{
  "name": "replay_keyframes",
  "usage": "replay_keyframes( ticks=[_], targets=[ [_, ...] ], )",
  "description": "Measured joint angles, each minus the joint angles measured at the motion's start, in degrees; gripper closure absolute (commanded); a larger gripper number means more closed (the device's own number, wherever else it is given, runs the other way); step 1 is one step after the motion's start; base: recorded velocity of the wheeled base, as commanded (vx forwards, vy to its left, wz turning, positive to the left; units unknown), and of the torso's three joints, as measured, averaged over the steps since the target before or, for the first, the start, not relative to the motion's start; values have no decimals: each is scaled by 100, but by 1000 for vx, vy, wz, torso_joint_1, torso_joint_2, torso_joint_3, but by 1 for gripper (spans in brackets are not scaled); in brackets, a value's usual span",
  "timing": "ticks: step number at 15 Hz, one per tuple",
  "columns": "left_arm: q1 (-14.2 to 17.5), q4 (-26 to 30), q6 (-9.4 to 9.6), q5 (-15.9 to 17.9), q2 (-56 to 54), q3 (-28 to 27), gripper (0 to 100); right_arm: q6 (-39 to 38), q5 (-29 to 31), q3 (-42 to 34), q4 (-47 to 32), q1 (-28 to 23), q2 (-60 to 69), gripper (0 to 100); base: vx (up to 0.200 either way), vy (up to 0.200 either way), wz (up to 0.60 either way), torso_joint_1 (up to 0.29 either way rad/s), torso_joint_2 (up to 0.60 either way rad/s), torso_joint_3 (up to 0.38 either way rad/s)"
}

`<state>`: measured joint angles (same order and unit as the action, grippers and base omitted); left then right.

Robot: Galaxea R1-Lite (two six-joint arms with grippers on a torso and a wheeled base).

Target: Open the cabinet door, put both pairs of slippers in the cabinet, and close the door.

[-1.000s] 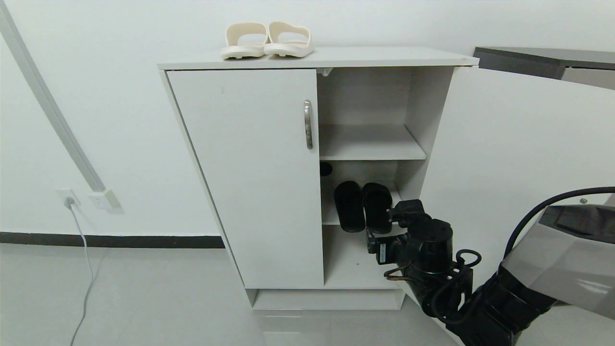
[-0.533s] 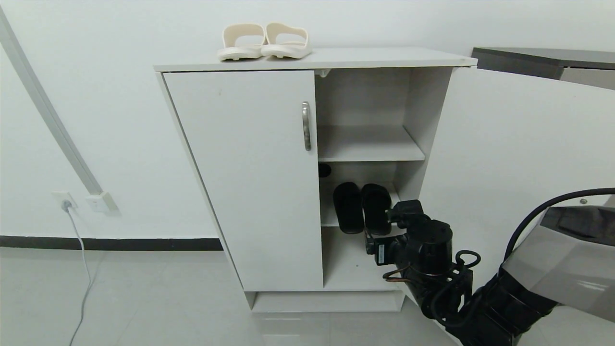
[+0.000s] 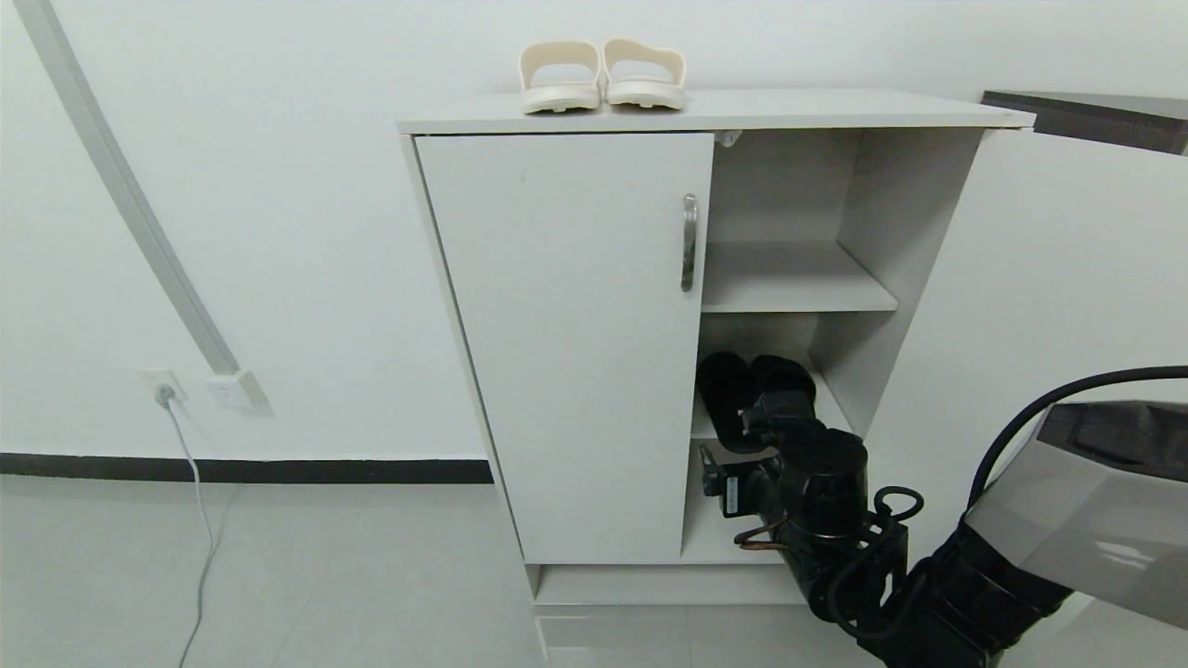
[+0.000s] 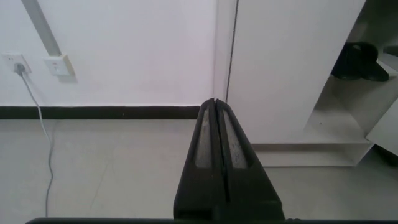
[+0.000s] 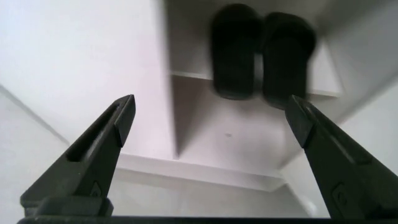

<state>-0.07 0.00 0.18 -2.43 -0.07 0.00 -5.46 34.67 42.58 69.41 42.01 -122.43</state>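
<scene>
The white cabinet (image 3: 715, 109) has its left door (image 3: 575, 343) closed and its right door (image 3: 1067, 315) swung wide open. A beige pair of slippers (image 3: 603, 79) rests on the cabinet top. A black pair of slippers (image 3: 742, 385) lies on the middle shelf, and the right wrist view shows the black pair (image 5: 261, 53) straight ahead. My right gripper (image 5: 210, 106) is open and empty, just in front of that shelf, low at the cabinet opening (image 3: 766, 413). My left gripper (image 4: 214, 106) is shut and empty, low over the floor left of the cabinet.
The upper shelf (image 3: 798, 288) and bottom compartment (image 3: 715, 538) are bare. A wall socket with a hanging cable (image 3: 162, 385) and a slanted conduit (image 3: 121, 195) are at left. Grey furniture (image 3: 1095, 107) stands behind the open door. Open floor (image 3: 278, 575) lies left.
The head camera has shifted, so the cabinet now sits farther right in view. The right gripper now overlaps the black slippers instead of standing at their right side.
</scene>
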Motion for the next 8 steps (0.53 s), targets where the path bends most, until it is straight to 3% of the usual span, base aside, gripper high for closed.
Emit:
replay_keyframes(
  ticks=[2, 8],
  targets=[
    [0, 0, 0, 0, 0, 0, 100, 10, 4, 5, 0, -6, 0, 0, 0, 200, 0, 0, 2, 7],
    [-4, 0, 0, -2, 0, 0, 100, 278, -7, -17, 391, -1, -22, 0, 0, 0, 0, 0, 0, 0]
  ],
)
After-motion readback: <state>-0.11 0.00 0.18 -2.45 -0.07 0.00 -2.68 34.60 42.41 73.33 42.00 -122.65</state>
